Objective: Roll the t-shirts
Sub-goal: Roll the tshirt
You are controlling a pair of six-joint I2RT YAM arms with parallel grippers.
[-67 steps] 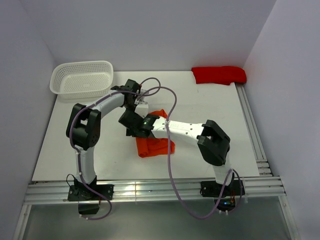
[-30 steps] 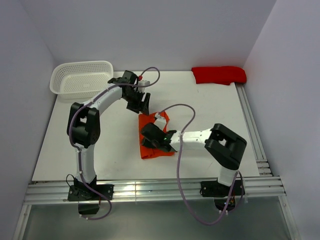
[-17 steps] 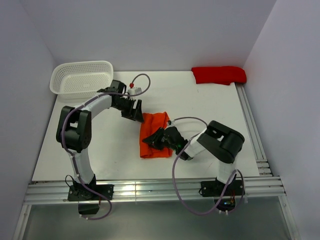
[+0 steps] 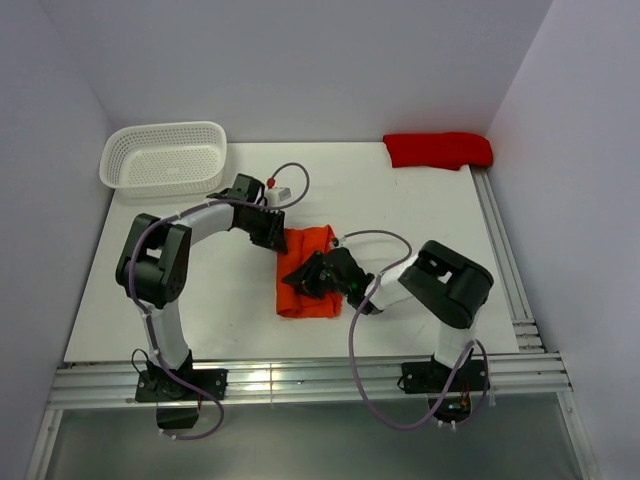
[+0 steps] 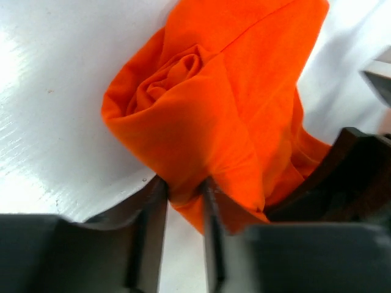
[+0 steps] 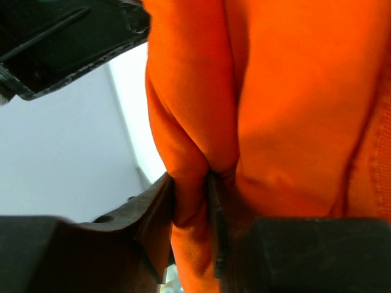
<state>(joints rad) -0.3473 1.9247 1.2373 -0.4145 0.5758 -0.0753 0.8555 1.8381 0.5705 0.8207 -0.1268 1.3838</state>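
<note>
Mid-roll: shirt (image 4: 305, 300) sits bunched mid-surface (image 4: 420, 210), left pincer (image 5: 183, 186) clamped on its rolled end, right pincer (image 6: 194, 177) clamped on a fold; next move probably needs both turning together, evenly.

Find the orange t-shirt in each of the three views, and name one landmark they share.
Top external: t-shirt at mid-table, between the left gripper and the right gripper.
Left wrist: t-shirt fills the centre, its rolled end towards the camera, a fold pinched at the bottom.
Right wrist: t-shirt fills the centre and right, a fold pinched at the bottom.
Shared landmark: the white table under it.
</note>
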